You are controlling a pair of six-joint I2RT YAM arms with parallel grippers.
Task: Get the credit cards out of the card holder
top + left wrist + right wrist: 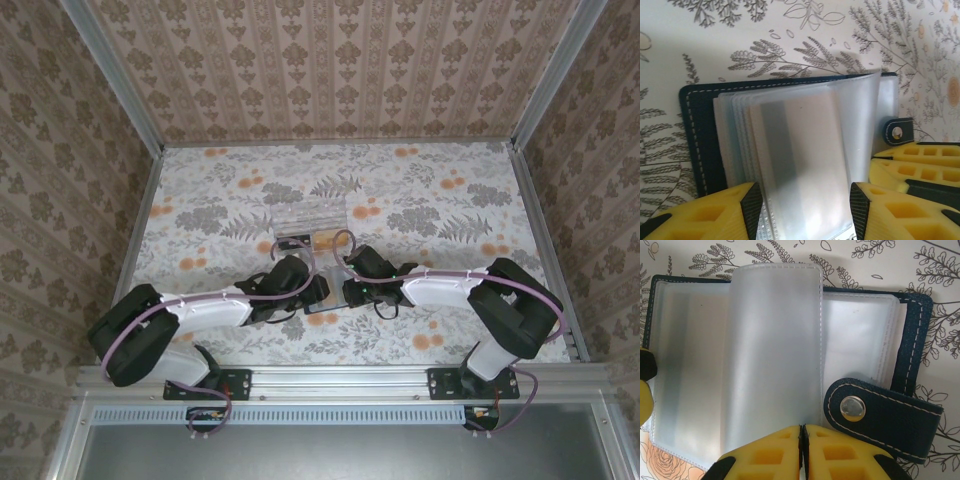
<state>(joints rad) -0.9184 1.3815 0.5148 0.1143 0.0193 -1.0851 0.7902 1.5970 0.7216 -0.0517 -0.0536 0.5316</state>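
Observation:
The dark navy card holder (322, 308) lies open on the flowered table between my two grippers. Its stitched cover (695, 140) and snap tab (880, 415) show around a fan of frosted plastic sleeves (805, 130). My left gripper (805, 202) is open, with its pads on either side of the sleeve stack's near edge. My right gripper (801, 429) is shut on the lower edge of one sleeve (775, 340), which stands up from the holder. The right fingers (920, 165) sit beside the tab. I cannot make out the credit cards through the frosted sleeves.
A clear plastic box (308, 214) stands just beyond the holder, near the table's middle. Patterned walls close in the left, back and right sides. Both arm bases are bolted to the rail (340, 380) at the near edge.

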